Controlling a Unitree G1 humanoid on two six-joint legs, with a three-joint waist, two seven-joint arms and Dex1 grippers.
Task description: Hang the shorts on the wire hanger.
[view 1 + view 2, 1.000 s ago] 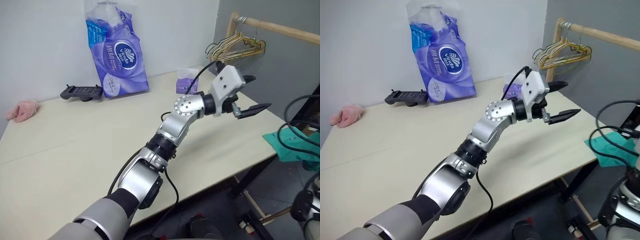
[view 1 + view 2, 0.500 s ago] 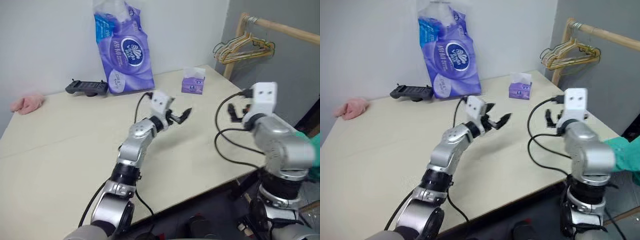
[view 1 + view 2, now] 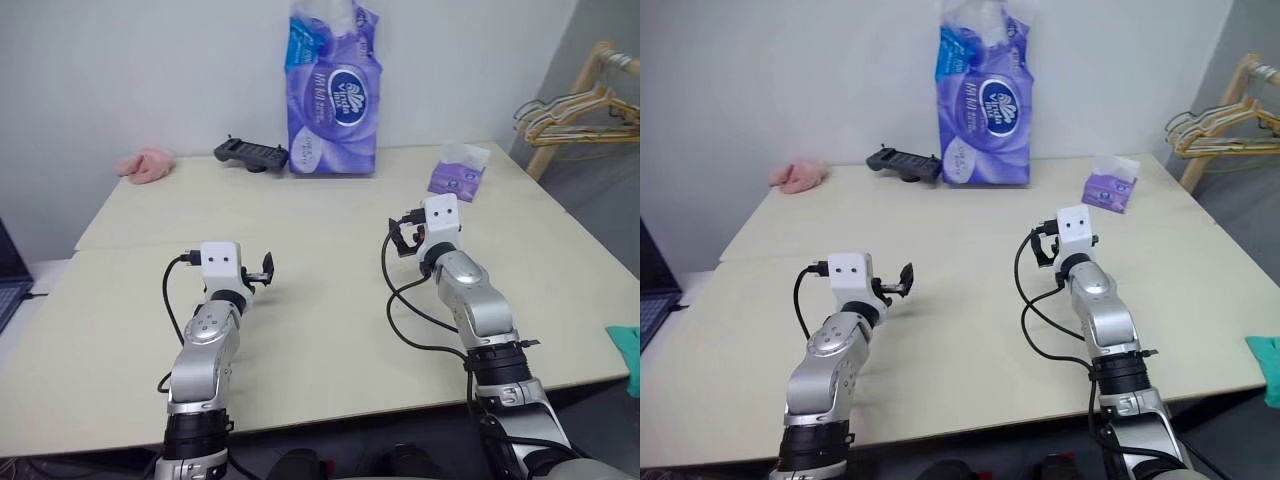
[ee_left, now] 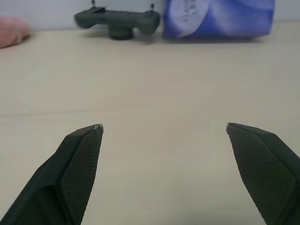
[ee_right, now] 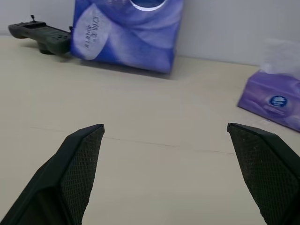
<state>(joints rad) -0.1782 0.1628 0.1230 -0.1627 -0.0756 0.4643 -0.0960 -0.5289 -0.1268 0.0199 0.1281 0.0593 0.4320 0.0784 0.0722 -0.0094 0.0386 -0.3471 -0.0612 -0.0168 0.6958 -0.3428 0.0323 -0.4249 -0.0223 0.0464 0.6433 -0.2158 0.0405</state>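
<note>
Looking across the table (image 3: 330,330), we see the purple tissue pack (image 3: 333,95) standing at its far edge, with the black controller (image 3: 250,154) just beside it and the pink cloth (image 3: 147,165) further along. Nearer than the pack, our left gripper (image 4: 164,127) and right gripper (image 5: 165,125) hover empty, fingers wide apart. The shorts (image 3: 628,350) show as a teal corner off the table's right edge, well apart from the pack. A small tissue box (image 3: 456,171) sits to the pack's right, and beyond it hangers (image 3: 575,105) hang bunched on a wooden rail.

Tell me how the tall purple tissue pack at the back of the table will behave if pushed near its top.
The tissue pack stands upright, tall for its base, so it would probably tip rather than slide. Its wrap looks crinkled and soft, so it likely dents under the push. It leans near the wall, which may catch it.
</note>
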